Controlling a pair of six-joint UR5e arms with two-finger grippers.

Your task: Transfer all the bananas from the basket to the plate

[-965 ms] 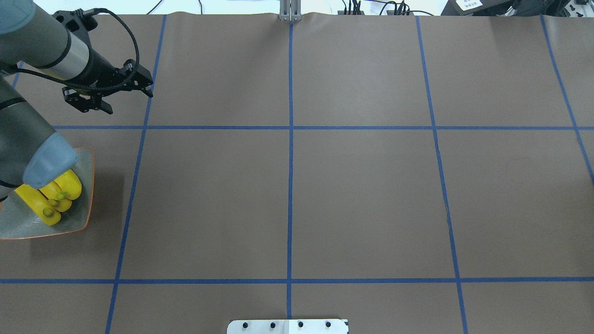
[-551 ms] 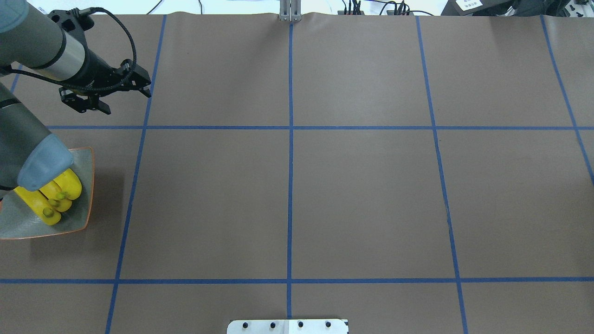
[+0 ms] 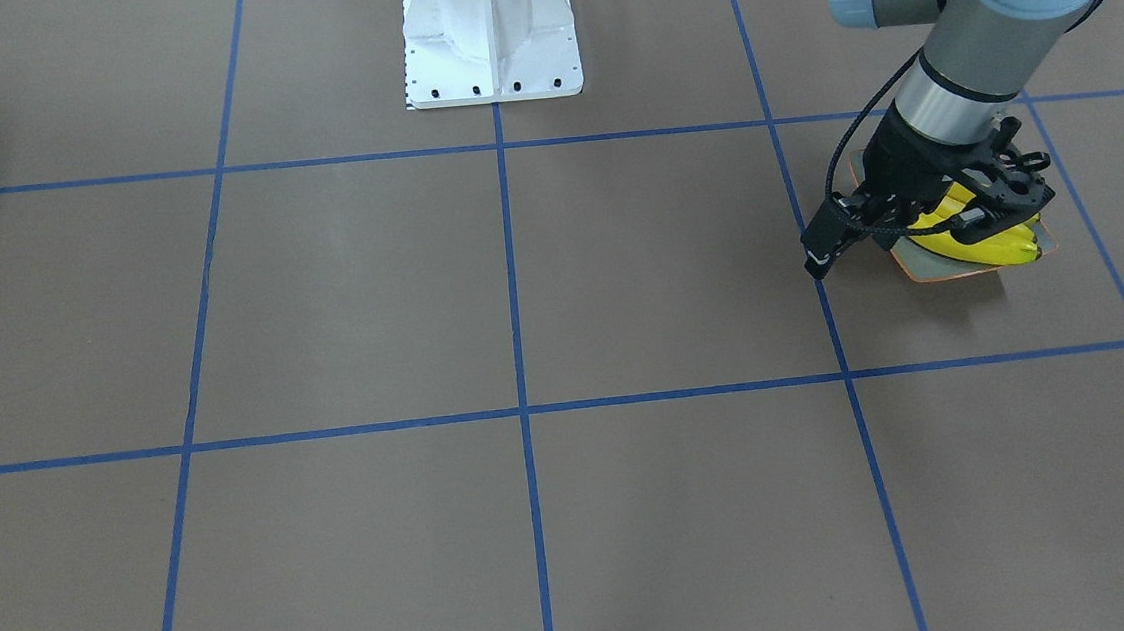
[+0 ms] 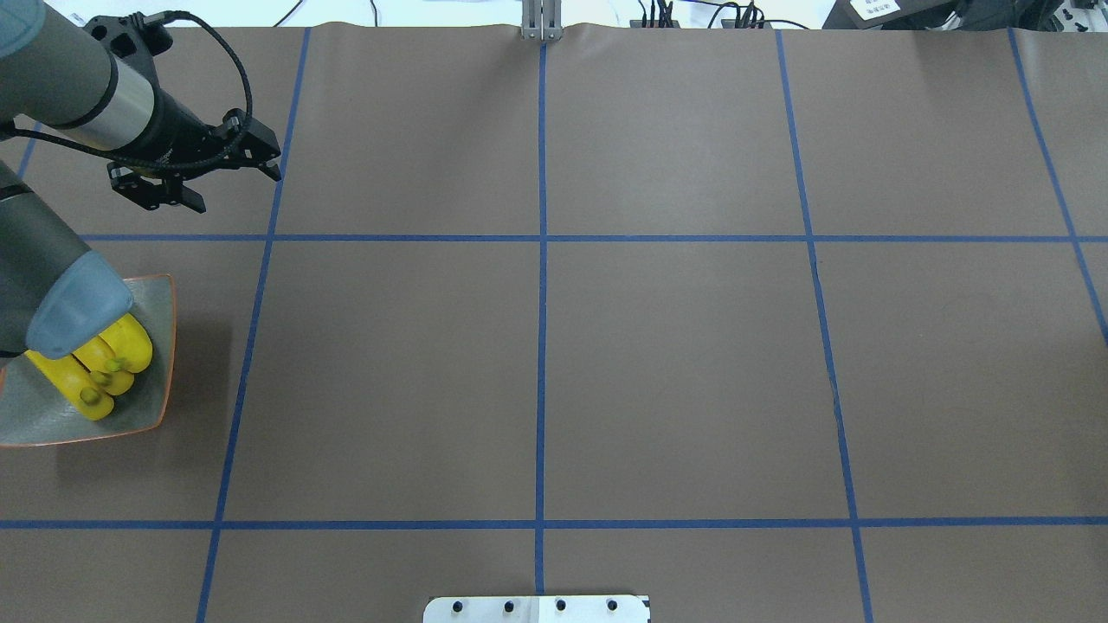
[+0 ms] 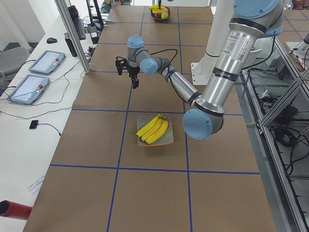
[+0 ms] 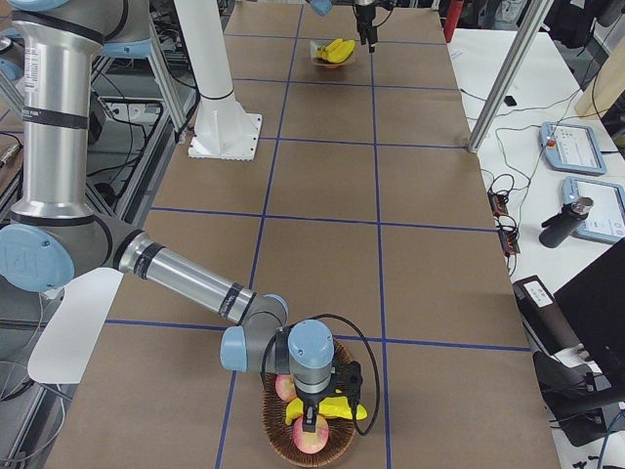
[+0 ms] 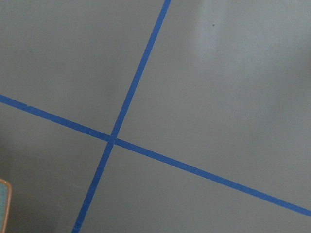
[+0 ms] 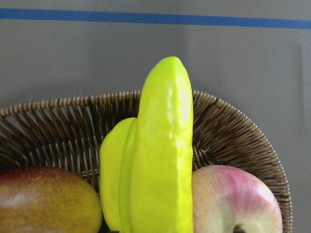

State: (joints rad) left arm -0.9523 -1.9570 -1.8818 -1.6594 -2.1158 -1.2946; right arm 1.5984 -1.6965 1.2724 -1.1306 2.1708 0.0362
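Three yellow bananas [image 4: 104,372] lie side by side on the square grey-green plate [image 4: 154,414] with an orange rim, at the table's left. They also show in the front-facing view [image 3: 977,241] and the exterior left view [image 5: 154,129]. My left gripper [image 4: 240,192] is open and empty, hanging above the table beyond the plate. Two more bananas lie in the wicker basket [image 8: 228,131]. My right gripper [image 6: 322,401] hovers over that basket [image 6: 283,449]; it is mostly open.
The basket also holds an apple [image 8: 238,204] and a mango [image 8: 43,204]. Blue tape lines [image 4: 542,346] grid the brown table. The robot's white base [image 3: 489,30] stands at the table's near middle. Tablets [image 5: 29,87] lie off the table.
My left gripper has barely moved, still open. The bananas and plate have not moved.
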